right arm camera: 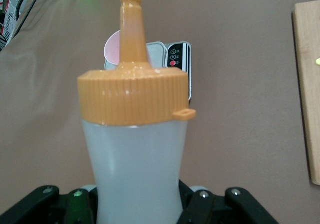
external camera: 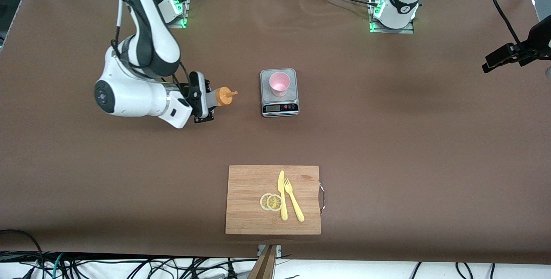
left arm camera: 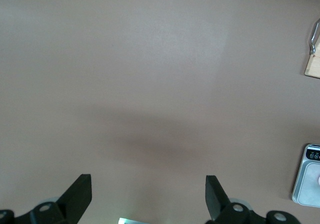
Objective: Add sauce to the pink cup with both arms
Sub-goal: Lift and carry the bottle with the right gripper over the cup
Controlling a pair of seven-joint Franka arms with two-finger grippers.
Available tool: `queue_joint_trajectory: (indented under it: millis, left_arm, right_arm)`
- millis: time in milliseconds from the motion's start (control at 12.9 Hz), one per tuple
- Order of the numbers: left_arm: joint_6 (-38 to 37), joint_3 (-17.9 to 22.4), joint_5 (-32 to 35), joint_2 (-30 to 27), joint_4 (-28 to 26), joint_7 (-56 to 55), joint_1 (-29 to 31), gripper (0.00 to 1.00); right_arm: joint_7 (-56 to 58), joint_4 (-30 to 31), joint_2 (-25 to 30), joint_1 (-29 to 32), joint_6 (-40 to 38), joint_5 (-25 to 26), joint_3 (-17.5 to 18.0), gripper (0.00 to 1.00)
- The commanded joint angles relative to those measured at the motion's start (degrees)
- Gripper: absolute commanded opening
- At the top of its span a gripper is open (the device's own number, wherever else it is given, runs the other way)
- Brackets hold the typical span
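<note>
Sauce bottle [external camera: 216,97]: light, squeezable plastic, gripped mid-body in right claw [external camera: 205,103], frame centre-left; left claw [left arm camera: 147,196] open, waiting.

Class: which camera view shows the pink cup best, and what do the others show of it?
The front view: the whole pink cup stands on the scale, seen into its mouth. In the right wrist view the bottle hides most of it; the left wrist view misses it.

Scale [external camera: 280,94] mid-table. Board [external camera: 249,210] nearer camera than scale; on board: knife [external camera: 282,195], fork [external camera: 294,206], two lemon slices [external camera: 271,202].
</note>
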State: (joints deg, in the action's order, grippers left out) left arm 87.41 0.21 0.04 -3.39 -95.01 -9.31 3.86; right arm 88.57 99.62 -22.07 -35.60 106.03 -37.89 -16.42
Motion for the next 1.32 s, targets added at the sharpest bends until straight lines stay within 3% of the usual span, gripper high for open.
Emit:
queue_joint_trajectory:
  millis: [0,233,776,1241]
  left_arm:
    - [-1.0,0.1,-0.4,0.5,1.2,1.6,0.4,1.0]
    - [-1.1,0.1,-0.4,0.4,1.1,1.6,0.7,1.0]
    - [-1.3,0.1,-0.6,0.5,1.0,1.6,1.3,1.0]
    - [-1.3,0.1,-0.8,0.5,0.9,1.6,1.3,1.0]
  right_arm:
    - [-4.9,2.2,3.0,-2.8,2.1,2.1,0.0,0.0]
    - [-8.6,3.2,3.0,-7.1,4.7,3.2,0.0,0.0]
    - [-26.2,4.6,5.0,-16.7,7.0,22.1,0.1,0.0]
    - [-32.2,7.7,6.2,-20.4,8.0,29.5,0.2,0.0]
